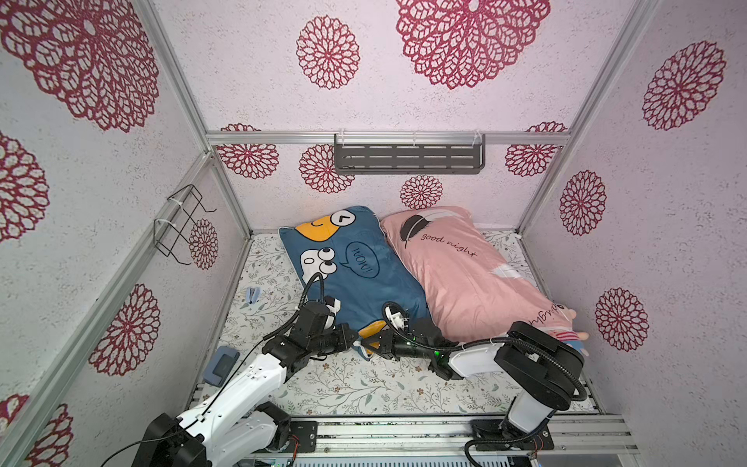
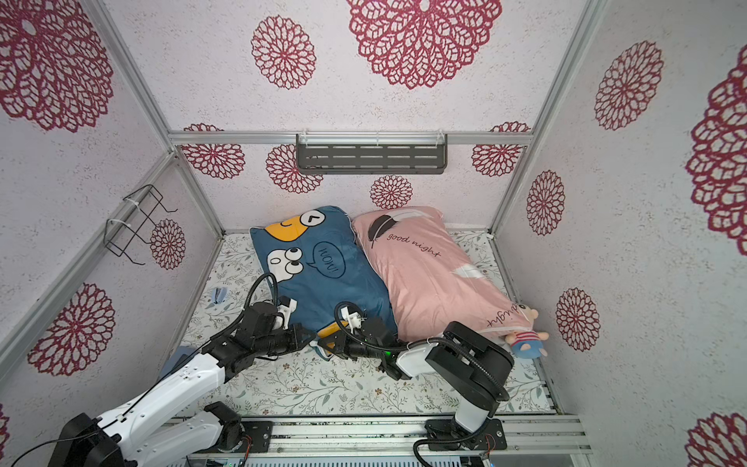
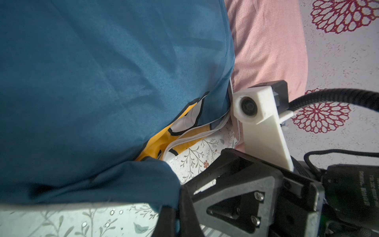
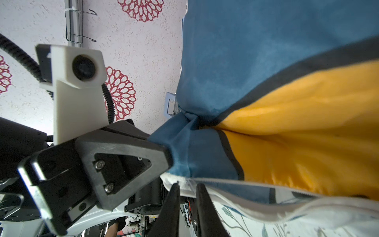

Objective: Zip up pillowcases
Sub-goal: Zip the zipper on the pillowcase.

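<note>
Fabric bunched: left gripper [image 4: 168,158] clamps a smooth corner of the blue pillowcase [image 1: 364,291]; right gripper [image 4: 187,189] narrowly straddles its white zip edge [image 4: 235,181], grip unclear. Pink pillowcase [image 1: 465,279] sits plump alongside, touching, on the leafy-print table cover [image 1: 343,384]; textured flowered walls [image 1: 250,72].

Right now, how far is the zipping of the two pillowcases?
Done: nothing visibly zipped. In hand: the left gripper pinches the blue pillowcase by a corner; the right gripper sits at its gaping zipper, grip unclear. Left: closing it, then the pink pillowcase, whose opening is hidden.
</note>
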### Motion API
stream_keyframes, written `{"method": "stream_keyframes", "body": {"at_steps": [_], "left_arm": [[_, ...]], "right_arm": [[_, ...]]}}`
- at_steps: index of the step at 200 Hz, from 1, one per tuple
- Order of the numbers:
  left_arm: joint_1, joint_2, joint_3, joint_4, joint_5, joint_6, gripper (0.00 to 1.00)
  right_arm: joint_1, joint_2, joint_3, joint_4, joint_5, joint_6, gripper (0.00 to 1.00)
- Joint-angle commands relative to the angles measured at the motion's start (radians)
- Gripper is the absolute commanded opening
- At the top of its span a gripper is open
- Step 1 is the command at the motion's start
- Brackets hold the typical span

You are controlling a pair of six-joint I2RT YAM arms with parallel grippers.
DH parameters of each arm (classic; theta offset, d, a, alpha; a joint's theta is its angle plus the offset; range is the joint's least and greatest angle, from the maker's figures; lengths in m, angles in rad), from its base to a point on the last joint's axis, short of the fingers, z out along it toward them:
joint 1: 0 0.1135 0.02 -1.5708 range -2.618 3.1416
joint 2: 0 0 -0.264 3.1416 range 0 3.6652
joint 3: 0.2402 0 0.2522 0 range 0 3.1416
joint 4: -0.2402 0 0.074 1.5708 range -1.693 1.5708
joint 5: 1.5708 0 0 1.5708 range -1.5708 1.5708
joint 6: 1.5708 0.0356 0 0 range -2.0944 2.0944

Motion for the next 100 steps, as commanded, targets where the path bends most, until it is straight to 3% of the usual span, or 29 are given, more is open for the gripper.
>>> {"method": "stream_keyframes", "body": {"at_steps": [1, 100], "left_arm": [[0.006, -0.001, 0.007, 0.034, 0.017, 0.002, 0.00], [0.007, -0.004, 0.003, 0.032, 0.013, 0.006, 0.00]], "right_arm": [[0.003, 0.004, 0.036, 0.025, 0.009, -0.026, 0.18], [0.004, -0.001, 0.039, -0.007, 0.019, -0.039, 0.15]]}}
